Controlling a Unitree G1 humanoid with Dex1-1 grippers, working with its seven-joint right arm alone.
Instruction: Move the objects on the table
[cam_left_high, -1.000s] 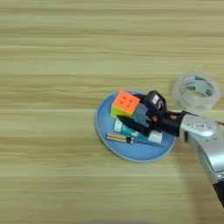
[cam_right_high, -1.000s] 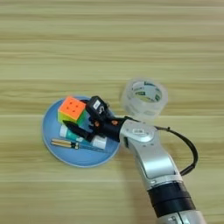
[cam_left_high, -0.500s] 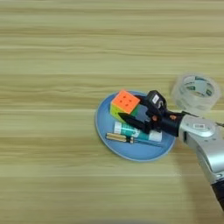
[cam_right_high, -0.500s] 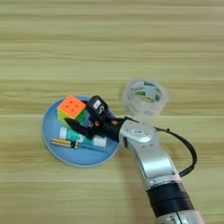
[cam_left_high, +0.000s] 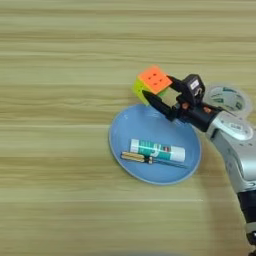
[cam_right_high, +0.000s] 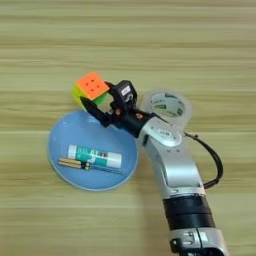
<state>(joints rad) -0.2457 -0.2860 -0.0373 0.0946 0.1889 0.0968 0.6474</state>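
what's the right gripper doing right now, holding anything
Right gripper: shut on the cube, held over the far rim of the plate.

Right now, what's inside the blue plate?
Inside the blue plate lie the glue stick and the screwdriver. The gripper holds the puzzle cube over its far rim.

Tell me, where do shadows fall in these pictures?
Left eye view: a soft shadow lies on the wooden table beside the silver forearm. Right eye view: the white glue stick and thin screwdriver shade the round blue plate faintly.
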